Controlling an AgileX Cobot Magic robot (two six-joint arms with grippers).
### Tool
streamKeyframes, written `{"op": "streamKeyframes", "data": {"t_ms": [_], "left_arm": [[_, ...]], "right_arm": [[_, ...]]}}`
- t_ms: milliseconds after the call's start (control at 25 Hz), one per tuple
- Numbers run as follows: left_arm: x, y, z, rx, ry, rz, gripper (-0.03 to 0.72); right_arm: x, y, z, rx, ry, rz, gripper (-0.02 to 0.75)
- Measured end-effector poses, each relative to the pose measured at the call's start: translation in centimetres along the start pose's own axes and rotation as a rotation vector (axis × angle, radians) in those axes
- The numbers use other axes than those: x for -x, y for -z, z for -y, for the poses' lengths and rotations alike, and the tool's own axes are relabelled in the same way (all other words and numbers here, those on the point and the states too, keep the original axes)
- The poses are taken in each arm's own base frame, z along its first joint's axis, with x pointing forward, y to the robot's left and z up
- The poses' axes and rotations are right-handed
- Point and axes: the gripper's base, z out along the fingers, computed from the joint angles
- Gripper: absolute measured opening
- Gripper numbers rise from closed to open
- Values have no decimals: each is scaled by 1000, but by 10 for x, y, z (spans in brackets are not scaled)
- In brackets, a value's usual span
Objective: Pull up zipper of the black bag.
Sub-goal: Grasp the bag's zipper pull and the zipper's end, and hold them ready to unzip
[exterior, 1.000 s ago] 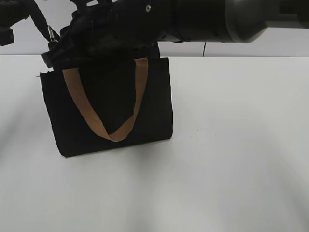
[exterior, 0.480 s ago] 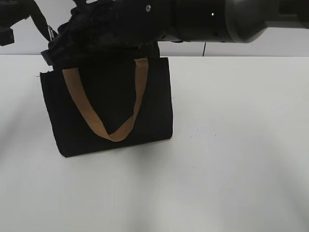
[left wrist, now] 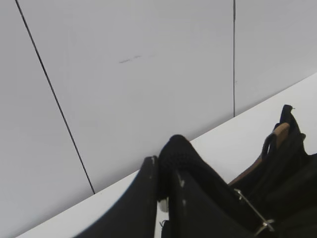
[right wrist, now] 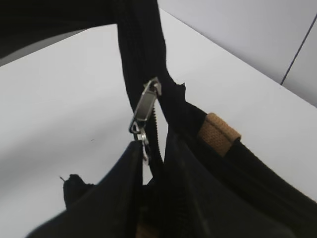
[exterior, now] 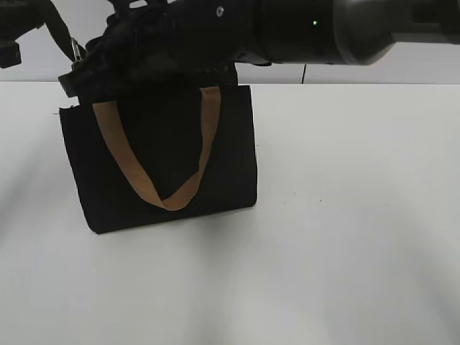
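Observation:
The black bag (exterior: 158,158) stands on the white table with a tan handle (exterior: 144,183) hanging down its front. My right gripper (right wrist: 151,148) reaches across to the bag's top left corner (exterior: 90,68). It is part open at the lower end of the silver zipper pull (right wrist: 144,106), which hangs on the black zip line (right wrist: 138,54). The pull also shows in the exterior view (exterior: 74,49). My left gripper (left wrist: 166,163) is shut on the black fabric end of the zip line (left wrist: 178,148) and holds it raised to the upper left (exterior: 32,14).
The white table (exterior: 345,215) spreads out to the right of the bag and in front of it. A white panelled wall (left wrist: 148,74) stands behind. My right arm (exterior: 323,29) spans the top of the exterior view, above the bag.
Almost nothing differs. The right gripper and the zipper pull are still at the bag's top corner. The bag has not moved.

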Motion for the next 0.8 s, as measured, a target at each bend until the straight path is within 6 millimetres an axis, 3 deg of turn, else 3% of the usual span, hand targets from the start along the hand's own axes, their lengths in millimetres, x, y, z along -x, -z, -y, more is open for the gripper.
{"op": "streamKeyframes", "data": {"t_ms": [280,520,800], "left_arm": [[0,0,0,0,0,0,15],[-2,-1,0,-1,4,-5,15],[-7,-4,-1,-5,14,-18,15]], "right_arm": [[-5,-4,0,2,-9,-14,154],[-6,-4,0,6,-12,-24,-10],[-5,-2,-2,18,-15,-39,-15]]}}
